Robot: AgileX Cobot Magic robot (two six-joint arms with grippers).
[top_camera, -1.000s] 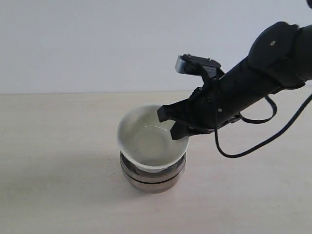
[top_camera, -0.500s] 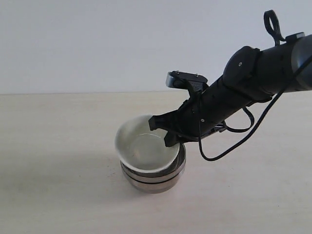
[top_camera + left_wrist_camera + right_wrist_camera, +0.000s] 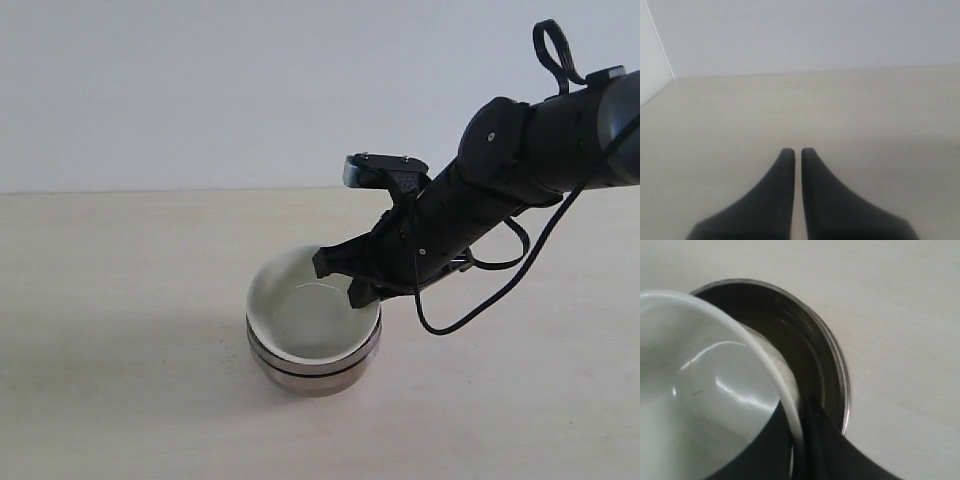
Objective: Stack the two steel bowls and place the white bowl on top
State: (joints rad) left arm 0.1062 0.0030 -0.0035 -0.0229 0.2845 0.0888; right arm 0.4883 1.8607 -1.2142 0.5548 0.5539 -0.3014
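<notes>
White bowl (image 3: 300, 322) is sitting inside the two stacked steel bowls (image 3: 315, 373), right fingers (image 3: 827, 445) clamping its rim; left fingers (image 3: 775, 190) are hanging clenched, empty, over the counter (image 3: 850, 110).

White bowl (image 3: 303, 318) deeper in steel bowls (image 3: 312, 376)

no readable text, labels or numbers anywhere

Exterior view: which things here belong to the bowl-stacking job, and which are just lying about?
Part of the job:
- two shiny round steel bowls, already nested
- glossy white round bowl, partly inside the upper steel bowl
- right gripper, pinching the white bowl's rim

Not in play:
- left gripper, shut, holding nothing
- pale wood-grain table; nothing loose shows on it
</notes>
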